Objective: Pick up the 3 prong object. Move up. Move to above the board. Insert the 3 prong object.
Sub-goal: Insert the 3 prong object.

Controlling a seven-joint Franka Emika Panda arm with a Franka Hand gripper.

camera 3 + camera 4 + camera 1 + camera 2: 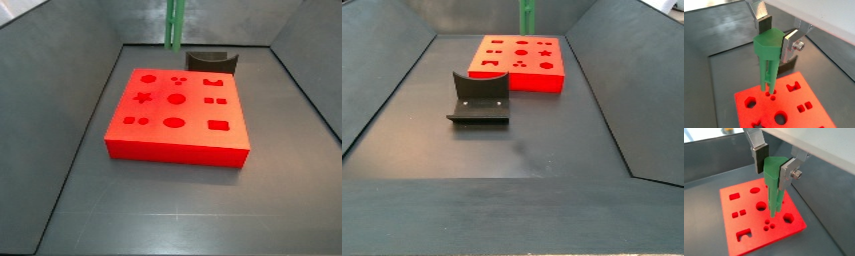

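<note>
**Green peg held over the red board**

The hand (773,36) grips the 3 prong object (768,60) by its wider squarish top, a silver finger (790,46) pressed to one side and the other finger to the opposite face; both wrist views show the pads closed against the green body. The same grip appears in a wrist view at (773,164), with the 3 prong object (774,185) hanging upright below it.

The peg's slim lower end points down at the board (821,119). In both wrist views its tips lie over the cluster of small round dots near one edge of the board (732,223); whether the prongs have entered the holes or only hover at them I cannot tell.

In both side views only the lower shaft of the 3 prong object (174,24) shows, standing vertical at the far edge of the board (181,150), and the hand itself is out of frame. The fixture (211,62) stands on the dark floor just beside the board in one side view, and in front of the board (529,82) as the fixture (480,97) in the other, apart from it.
</note>
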